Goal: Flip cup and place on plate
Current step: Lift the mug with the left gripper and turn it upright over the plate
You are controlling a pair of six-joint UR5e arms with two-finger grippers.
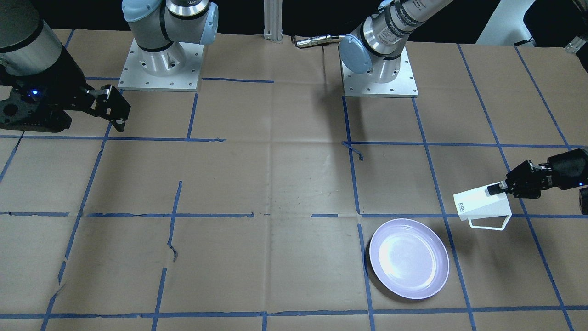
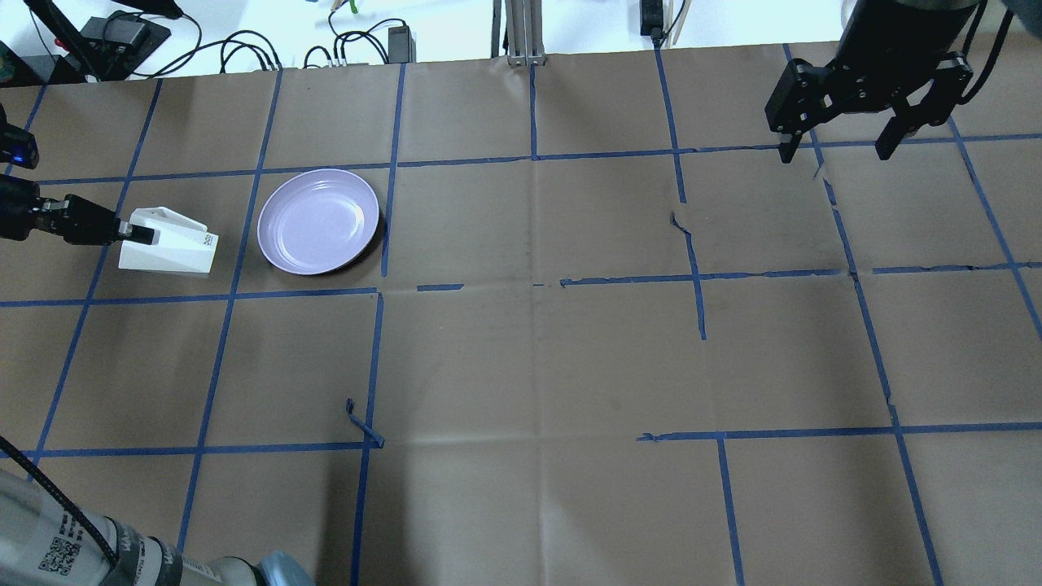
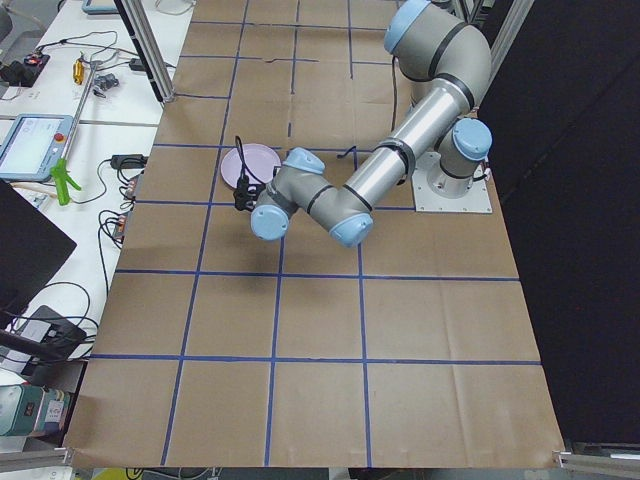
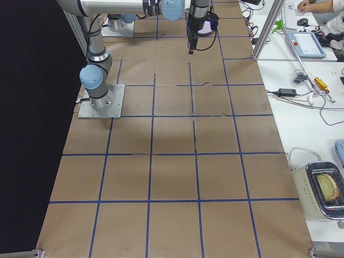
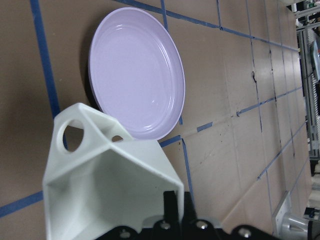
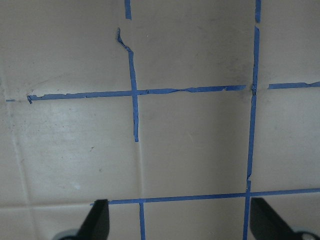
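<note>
1. From overhead, the left gripper (image 2: 140, 234) clamps the rim wall of the cup (image 2: 167, 248). The cup is tipped on its side just beside the plate (image 2: 319, 220), not touching it.
2. Only the left wrist view looks into the cup's open mouth.
3. The right gripper (image 2: 836, 152) hangs spread wide, well apart from both.

Small blue lettering (image 1: 462, 208) near the base of the cup (image 1: 480, 202) looks like "bdo", though it is blurred. My left arm (image 1: 390, 27) carries dark print (image 1: 410, 10) too small to read, and a QR code (image 2: 63, 555).
</note>
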